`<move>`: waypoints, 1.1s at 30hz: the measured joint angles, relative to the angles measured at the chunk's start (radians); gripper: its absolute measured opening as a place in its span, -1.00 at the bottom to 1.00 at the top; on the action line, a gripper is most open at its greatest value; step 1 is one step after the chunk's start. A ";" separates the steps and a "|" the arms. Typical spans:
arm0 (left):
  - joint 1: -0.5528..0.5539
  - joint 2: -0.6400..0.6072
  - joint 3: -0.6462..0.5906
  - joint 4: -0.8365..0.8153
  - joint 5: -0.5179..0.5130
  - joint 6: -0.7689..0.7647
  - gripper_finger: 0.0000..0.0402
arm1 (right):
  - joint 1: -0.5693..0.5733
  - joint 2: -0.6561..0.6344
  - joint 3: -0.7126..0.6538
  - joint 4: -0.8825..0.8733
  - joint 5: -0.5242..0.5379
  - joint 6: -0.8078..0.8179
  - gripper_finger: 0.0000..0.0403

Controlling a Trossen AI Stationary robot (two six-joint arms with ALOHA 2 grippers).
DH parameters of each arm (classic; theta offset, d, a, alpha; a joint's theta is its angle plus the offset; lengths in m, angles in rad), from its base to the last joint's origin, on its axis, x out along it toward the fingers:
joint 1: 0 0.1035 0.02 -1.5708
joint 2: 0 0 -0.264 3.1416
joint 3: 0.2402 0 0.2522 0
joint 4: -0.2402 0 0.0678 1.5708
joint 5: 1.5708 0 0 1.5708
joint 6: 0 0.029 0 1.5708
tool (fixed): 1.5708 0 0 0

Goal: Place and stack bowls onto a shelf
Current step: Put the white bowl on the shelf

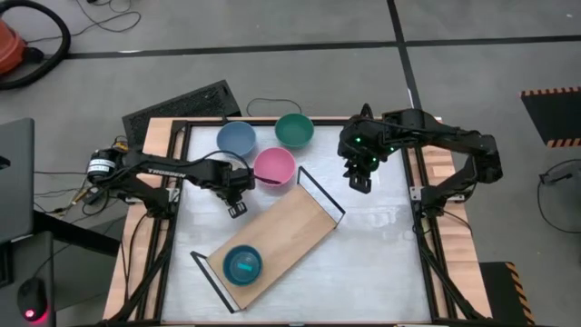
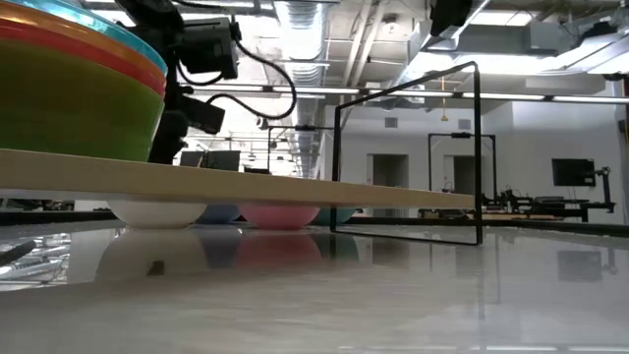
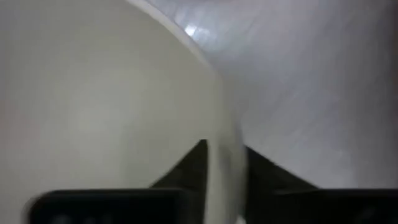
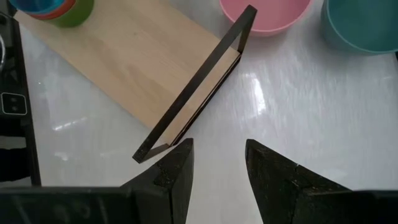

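The high view looks straight down on the whole white table [image 1: 372,263]. The low view sits at tabletop level, very near the light-wood shelf board [image 2: 246,187], facing the room. The left wrist view presses close against a cream plastic bowl's rim [image 3: 221,143]. The right wrist view looks down, sharing the shelf's black wire frame [image 4: 199,81] with the overhead.

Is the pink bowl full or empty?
Empty. From above, the pink bowl shows only its bare inside, standing upright on the table beside the shelf.
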 joint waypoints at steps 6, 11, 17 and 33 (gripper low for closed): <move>-0.013 -0.016 0.065 -0.037 0.000 -0.039 -0.99 | 0.000 0.000 0.000 -0.010 -0.001 -0.025 -0.15; -0.052 -0.050 0.239 -0.164 0.010 -0.076 -1.00 | -0.001 0.000 0.000 -0.032 0.000 -0.043 -0.15; -0.151 -0.051 0.452 -0.184 0.000 -0.090 -1.00 | 0.000 0.000 0.000 -0.033 -0.001 -0.043 -0.15; -0.307 0.334 0.783 -0.109 0.096 0.093 -1.00 | -0.015 0.000 0.000 -0.021 -0.002 -0.051 -0.15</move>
